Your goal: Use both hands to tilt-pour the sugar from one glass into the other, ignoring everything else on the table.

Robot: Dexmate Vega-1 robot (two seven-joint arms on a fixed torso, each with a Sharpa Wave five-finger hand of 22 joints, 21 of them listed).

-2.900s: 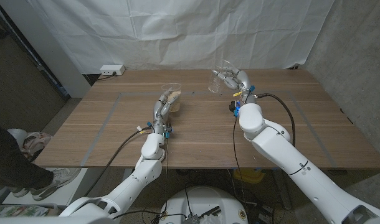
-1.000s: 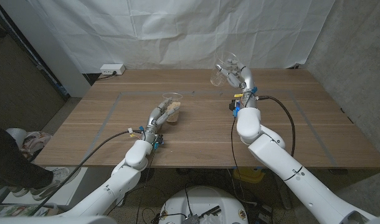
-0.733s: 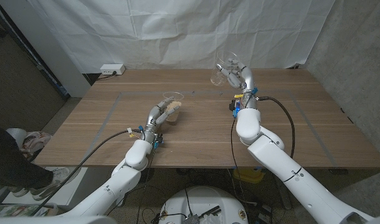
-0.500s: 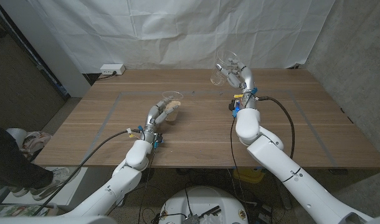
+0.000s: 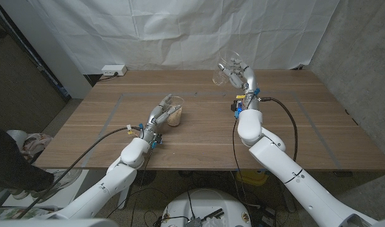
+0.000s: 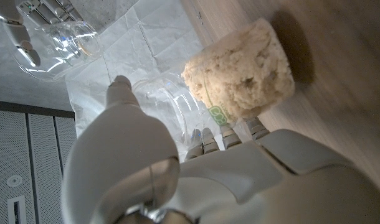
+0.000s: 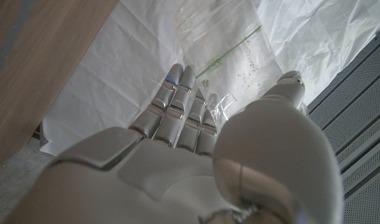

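A clear glass with light brown sugar [image 5: 174, 115] stands low on the wooden table [image 5: 199, 135], left of the middle. My left hand [image 5: 159, 112] opens around it from its left side, thumb on one side and fingers on the other. In the left wrist view the sugar glass [image 6: 240, 74] lies between the thumb and fingers of my left hand [image 6: 177, 174]. My right hand [image 5: 244, 77] holds the empty glass [image 5: 224, 74] tilted in the air above the table's far side. The empty glass [image 6: 59, 43] also shows in the left wrist view. The wall and green print of the empty glass [image 7: 222, 107] show past my right hand [image 7: 177, 155].
A white sheet [image 5: 180, 31] hangs behind the table. A white power strip [image 5: 113, 70] lies on the table at the far left corner. A person's leg and shoe [image 5: 28, 148] show at the picture's left edge. Black cables [image 5: 287, 110] run along both arms.
My left hand has opened around the sugar glass, and the arm has drawn back. My right hand keeps the empty glass raised, barely moved.
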